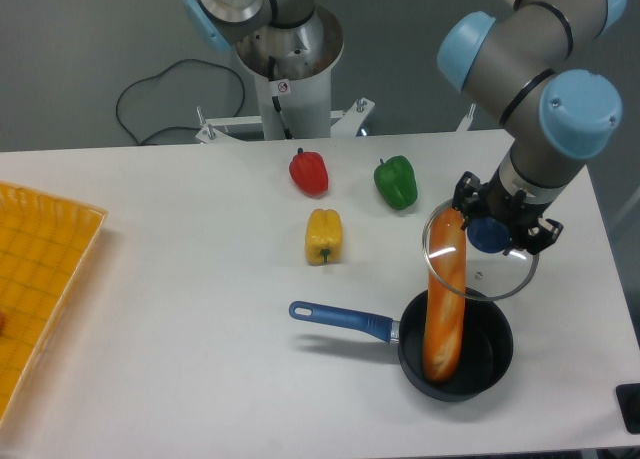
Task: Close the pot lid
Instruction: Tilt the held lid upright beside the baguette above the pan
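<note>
small round black saucepan (478, 364) with a long blue handle sits on the white table (200, 309) near the 5 o'clock corner, handle pointing toward 9 o'clock. a long orange baguette-shaped loaf (445, 299) lies slanted in the pan, resting over its rim toward 12 o'clock, top end well past the rim.

round clear glass lid (482, 264) with a thin metal rim and blue centre knob is held in the air at about 12 o'clock of the pan, roughly level. its rim overlaps the top of the loaf as seen from here; whether they touch, cannot tell. lid not on the pan.

black two-finger gripper (490, 231) is clamped around the blue knob, arm coming down from 1 o'clock.

elsewhere on the table: red bell pepper (309, 171) toward 11 o'clock of the pan, green bell pepper (396, 182) just to its 3 o'clock side, yellow bell pepper (323, 236) below the red one. all three apart from each other. orange gridded tray (40, 279) at the 9 o'clock edge.
</note>
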Controlling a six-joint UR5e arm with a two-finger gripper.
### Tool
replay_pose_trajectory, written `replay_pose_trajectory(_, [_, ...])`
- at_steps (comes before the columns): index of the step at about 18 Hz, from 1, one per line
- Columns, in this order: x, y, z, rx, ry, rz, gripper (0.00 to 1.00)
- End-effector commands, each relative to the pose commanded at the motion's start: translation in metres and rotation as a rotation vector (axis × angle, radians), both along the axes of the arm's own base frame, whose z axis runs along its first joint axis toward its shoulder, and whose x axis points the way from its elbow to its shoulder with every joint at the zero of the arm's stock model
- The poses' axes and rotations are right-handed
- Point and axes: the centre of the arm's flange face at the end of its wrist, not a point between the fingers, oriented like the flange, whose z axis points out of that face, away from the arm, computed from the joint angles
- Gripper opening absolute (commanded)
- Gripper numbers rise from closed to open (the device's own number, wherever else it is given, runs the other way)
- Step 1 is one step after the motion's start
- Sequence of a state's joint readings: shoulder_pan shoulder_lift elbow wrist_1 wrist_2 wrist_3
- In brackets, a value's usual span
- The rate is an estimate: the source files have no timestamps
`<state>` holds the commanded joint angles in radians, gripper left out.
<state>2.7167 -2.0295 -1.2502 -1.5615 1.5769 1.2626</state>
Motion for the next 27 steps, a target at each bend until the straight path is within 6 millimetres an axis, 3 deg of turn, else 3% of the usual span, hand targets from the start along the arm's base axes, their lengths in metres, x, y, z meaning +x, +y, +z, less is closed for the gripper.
replay_pose_trajectory(7, [0.005, 0.022, -0.003, -0.041, -0.05, 0.014, 0.56])
replay_pose_trajectory(13, [0.004, 0.023, -0.003, -0.044, -0.05, 0.022, 0.56])
replay_pose_trajectory(23, [0.005, 0.025, -0.029, -0.142, -0.066, 0.029, 0.56])
replay_pose_trajectory(27, [0.006, 0.025, -0.024, -0.147, -0.073, 0.039, 0.56])
